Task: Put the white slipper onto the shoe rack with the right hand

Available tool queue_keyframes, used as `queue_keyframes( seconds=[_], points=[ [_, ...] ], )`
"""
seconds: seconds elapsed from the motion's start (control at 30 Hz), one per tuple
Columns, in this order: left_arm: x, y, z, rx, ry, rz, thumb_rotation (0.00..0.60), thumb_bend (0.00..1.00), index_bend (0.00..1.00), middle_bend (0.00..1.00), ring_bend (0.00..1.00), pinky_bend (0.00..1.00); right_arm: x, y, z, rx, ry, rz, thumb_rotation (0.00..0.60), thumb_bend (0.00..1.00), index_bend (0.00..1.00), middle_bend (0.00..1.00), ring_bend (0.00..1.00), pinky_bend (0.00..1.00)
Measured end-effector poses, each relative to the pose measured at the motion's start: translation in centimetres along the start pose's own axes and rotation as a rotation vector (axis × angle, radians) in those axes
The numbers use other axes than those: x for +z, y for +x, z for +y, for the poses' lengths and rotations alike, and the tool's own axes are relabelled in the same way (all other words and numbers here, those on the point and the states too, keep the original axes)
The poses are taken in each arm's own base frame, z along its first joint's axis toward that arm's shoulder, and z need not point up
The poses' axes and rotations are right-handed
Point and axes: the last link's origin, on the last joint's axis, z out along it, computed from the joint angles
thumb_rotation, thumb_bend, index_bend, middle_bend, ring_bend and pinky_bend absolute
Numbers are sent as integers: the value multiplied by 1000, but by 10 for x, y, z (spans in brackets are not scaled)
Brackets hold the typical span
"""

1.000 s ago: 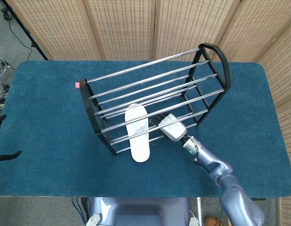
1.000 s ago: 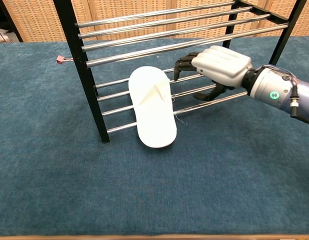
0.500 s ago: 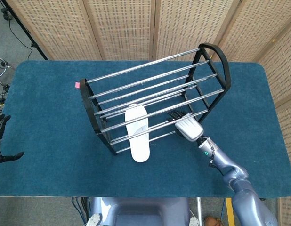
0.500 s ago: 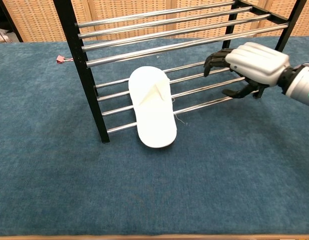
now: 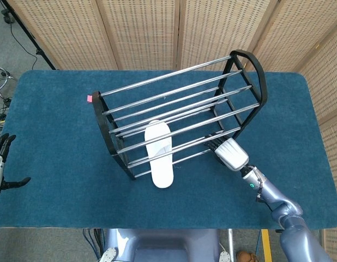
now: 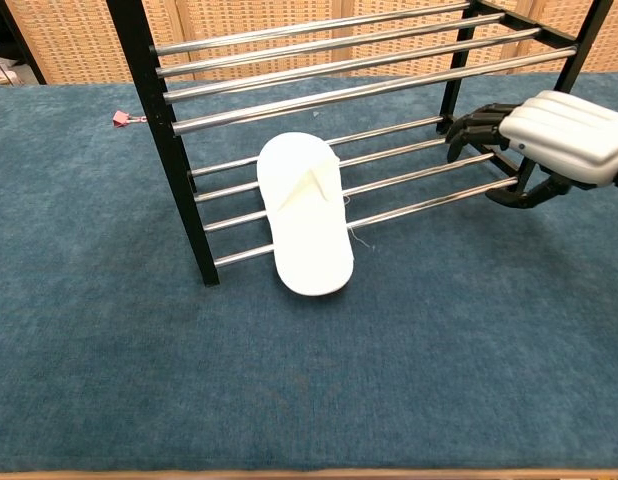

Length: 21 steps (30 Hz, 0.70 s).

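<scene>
The blue surface (image 5: 54, 109) carries the shoe rack (image 5: 179, 117). The white slipper (image 6: 307, 215) lies across the rack's lower rails, its heel end overhanging the front rail, so the placing looks essentially done. The right hand (image 6: 559, 148) hovers near the rack's right end, its fingers (image 6: 479, 128) loosely curled and holding nothing. The left hand (image 5: 0, 164) idles, empty, at the left edge.

Your head view looks steeply down from high above the near edge, taking in the whole blue-carpeted desk (image 5: 59, 109). Your chest view sits low and close, looking obliquely down across it. Both share the black-framed chrome-bar shoe rack (image 5: 179, 117) (image 6: 169, 150) and its front lower bars.
</scene>
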Motion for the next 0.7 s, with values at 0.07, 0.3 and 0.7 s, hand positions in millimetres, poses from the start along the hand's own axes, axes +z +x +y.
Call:
queue_keyframes(
  seconds=[0.07, 0.3, 0.7],
  points=[
    [-1, 0, 0, -3, 0, 1, 600, 0, 0, 0, 0, 0, -5, 0, 1, -8, 6, -6, 600, 381, 307, 231, 214, 401],
    [-1, 3, -2, -14, -1, 4, 600, 0, 0, 0, 0, 0, -24, 0, 1, -37, 34, -11, 600, 380, 306, 233, 214, 399],
    [-3, 6, -4, -27, -9, 5, 600, 0, 0, 0, 0, 0, -94, 7, 21, -35, -43, -18, 600, 380, 298, 234, 214, 386]
  ],
)
